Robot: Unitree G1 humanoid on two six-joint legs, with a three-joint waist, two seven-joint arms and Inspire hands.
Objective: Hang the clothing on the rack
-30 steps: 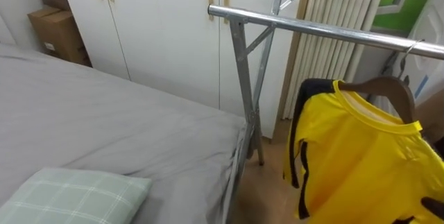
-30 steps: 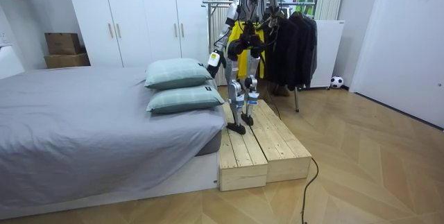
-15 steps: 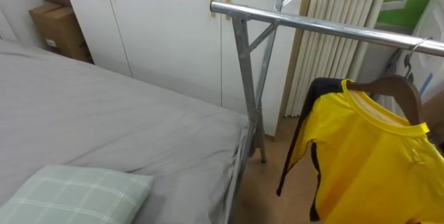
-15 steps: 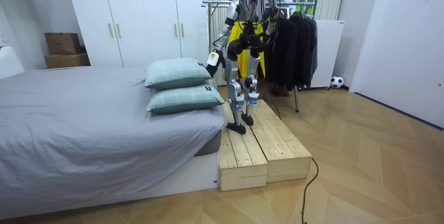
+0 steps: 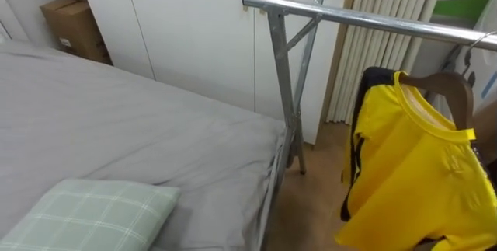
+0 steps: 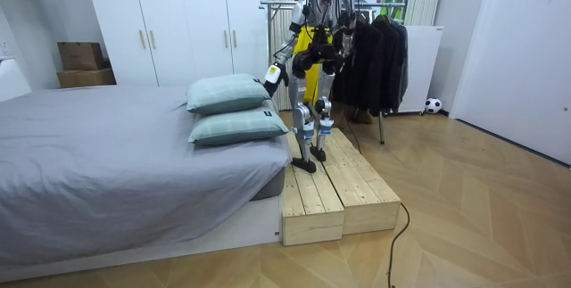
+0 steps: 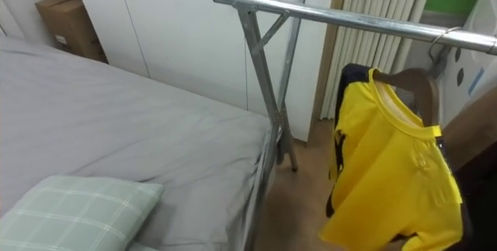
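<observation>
A yellow shirt [image 5: 411, 173] with dark side stripes hangs on a wooden hanger [image 5: 446, 88]. The hanger's hook sits over the silver rail [image 5: 365, 22] of the clothes rack. A dark bit that looks like my right hand [image 7: 421, 244] peeks out under the shirt's hem. In the room view I stand on a wooden platform [image 6: 343, 194] between the bed and the rack, facing the rack. My left hand [image 6: 272, 78] hangs low on the room view's left, away from the shirt.
A grey bed [image 5: 116, 119] with a green checked pillow [image 5: 85, 216] lies to my left, close to the rack's post [image 5: 286, 80]. White wardrobes [image 5: 194, 26] and a cardboard box [image 5: 74, 26] stand behind. Dark clothes [image 6: 379, 56] hang further along the rack.
The whole view has drifted slightly, so the shirt now sits further right and higher. My right hand at the lower right has sunk almost out of the picture. The robot's stance is unchanged.
</observation>
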